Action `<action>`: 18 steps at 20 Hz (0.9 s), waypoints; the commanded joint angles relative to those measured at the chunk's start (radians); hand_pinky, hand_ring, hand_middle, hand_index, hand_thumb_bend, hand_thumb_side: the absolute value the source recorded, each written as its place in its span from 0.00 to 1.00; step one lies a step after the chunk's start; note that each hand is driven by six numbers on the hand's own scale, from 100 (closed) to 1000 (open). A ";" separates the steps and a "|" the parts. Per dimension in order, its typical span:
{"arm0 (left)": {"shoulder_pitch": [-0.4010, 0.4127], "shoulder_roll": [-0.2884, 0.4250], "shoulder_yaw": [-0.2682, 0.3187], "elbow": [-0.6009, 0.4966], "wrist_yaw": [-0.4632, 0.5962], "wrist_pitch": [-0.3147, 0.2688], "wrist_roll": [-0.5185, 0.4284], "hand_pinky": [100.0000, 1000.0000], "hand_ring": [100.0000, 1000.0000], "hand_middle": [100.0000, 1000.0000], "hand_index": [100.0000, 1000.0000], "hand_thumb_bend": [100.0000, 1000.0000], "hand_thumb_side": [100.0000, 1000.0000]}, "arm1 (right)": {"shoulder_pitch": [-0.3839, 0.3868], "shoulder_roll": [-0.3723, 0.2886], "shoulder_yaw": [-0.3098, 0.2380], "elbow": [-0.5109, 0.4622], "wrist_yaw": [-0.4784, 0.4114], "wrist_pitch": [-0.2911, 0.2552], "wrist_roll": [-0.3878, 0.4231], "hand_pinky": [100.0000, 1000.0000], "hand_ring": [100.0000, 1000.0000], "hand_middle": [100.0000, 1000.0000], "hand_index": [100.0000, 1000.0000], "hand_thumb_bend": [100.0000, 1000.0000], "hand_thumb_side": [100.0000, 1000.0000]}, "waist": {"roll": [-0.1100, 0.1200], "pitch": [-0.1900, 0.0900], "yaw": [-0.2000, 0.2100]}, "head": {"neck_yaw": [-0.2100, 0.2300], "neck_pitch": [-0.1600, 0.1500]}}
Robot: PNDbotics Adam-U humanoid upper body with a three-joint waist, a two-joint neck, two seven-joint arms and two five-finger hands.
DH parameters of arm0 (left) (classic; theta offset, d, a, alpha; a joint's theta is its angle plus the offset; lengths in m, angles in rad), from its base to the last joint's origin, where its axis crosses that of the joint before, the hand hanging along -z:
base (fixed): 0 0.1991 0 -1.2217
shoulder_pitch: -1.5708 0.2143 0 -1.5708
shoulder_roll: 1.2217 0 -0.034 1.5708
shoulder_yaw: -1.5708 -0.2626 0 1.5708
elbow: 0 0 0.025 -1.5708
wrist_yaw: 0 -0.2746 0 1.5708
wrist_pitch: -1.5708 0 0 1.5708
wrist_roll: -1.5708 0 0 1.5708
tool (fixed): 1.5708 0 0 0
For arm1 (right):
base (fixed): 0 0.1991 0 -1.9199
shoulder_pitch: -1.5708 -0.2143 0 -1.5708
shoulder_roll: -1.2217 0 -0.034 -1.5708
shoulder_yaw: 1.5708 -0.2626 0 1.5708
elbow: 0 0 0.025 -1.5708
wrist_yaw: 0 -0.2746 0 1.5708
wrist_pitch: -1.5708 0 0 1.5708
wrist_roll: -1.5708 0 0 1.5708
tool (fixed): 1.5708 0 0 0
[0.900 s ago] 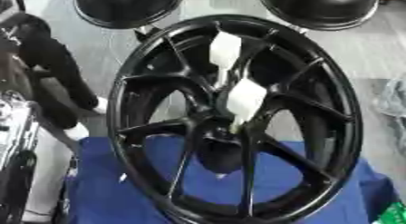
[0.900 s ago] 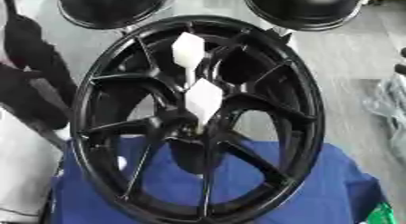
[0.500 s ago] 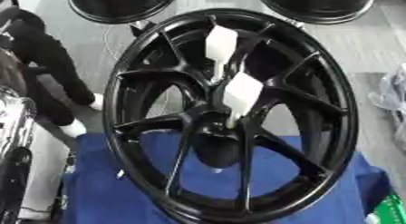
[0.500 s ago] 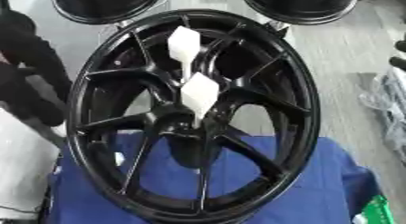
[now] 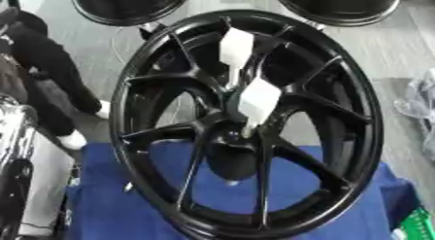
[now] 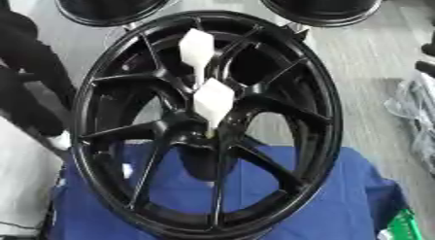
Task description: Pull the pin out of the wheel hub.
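A large black spoked wheel hub (image 5: 246, 122) stands upright on a blue cloth (image 5: 110, 214), its face turned to me. Two white cube-like pieces stand on thin stems above its spokes: the upper white piece (image 5: 235, 47) near the top of the rim, the lower white piece (image 5: 259, 100) just above the centre bore (image 5: 231, 137). A thin stem runs down from the lower piece toward the centre; the pin itself I cannot make out. Neither of my hands shows in either view.
Two more black wheels (image 5: 127, 6) (image 5: 340, 6) lie on the grey floor behind. A person's dark legs and white shoe (image 5: 72, 139) stand at the left. A silver and black part (image 5: 13, 137) fills the left edge. Clear plastic wrap (image 6: 416, 112) lies at the right.
The whole picture has shifted slightly, so the camera has moved. The wheel and its white pieces keep their places on each other. The person's legs at the left have shifted.
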State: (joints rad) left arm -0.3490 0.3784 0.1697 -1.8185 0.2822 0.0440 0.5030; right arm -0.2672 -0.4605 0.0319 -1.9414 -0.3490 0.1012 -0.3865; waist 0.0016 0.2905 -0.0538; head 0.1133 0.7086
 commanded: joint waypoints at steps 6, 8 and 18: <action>0.006 0.037 0.008 -0.014 -0.004 -0.001 0.006 0.79 0.73 0.73 0.78 0.12 0.69 | -0.094 -0.113 0.017 -0.004 -0.055 0.033 0.040 0.76 0.84 0.91 0.92 0.29 0.42 | -0.010 -0.024 -0.007 | 0.009 -0.003; 0.015 0.044 0.009 -0.012 -0.007 0.000 0.007 0.79 0.73 0.73 0.78 0.12 0.69 | -0.136 -0.164 0.029 -0.038 -0.058 0.040 0.064 0.77 0.85 0.92 0.93 0.28 0.41 | -0.016 -0.028 -0.015 | 0.012 0.001; 0.046 0.081 -0.001 0.000 -0.022 0.010 0.003 0.79 0.73 0.73 0.78 0.11 0.69 | -0.389 -0.419 0.185 -0.059 0.026 -0.021 0.219 0.80 0.85 0.88 0.92 0.35 0.43 | -0.060 -0.046 -0.032 | 0.005 0.019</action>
State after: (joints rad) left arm -0.2973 0.4250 0.1693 -1.8075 0.2639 0.0511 0.5061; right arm -0.6395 -0.8174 0.2008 -1.9822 -0.3422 0.0872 -0.1866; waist -0.0653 0.2680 -0.0844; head 0.1214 0.7269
